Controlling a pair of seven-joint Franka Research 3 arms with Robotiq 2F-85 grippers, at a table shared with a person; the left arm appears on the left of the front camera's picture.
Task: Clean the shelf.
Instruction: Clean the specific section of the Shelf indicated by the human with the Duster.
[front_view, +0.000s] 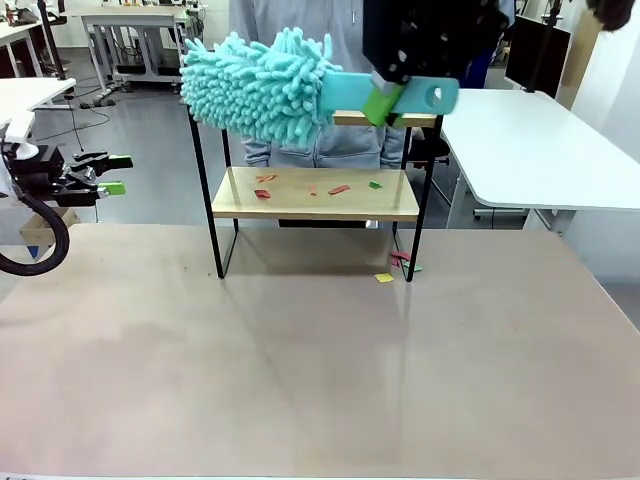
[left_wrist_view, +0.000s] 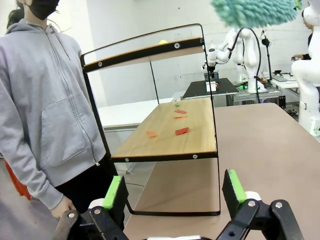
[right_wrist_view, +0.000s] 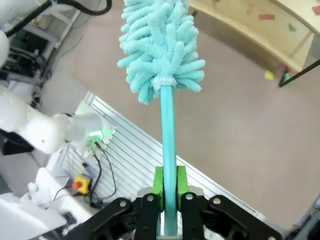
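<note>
Several scraps on shelf; R jaws clamp duster

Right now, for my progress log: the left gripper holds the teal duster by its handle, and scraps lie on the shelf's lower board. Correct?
Not the left: the right gripper holds the teal duster, as the right wrist view shows; the left gripper is open. The scraps do lie on the shelf's lower board.
</note>
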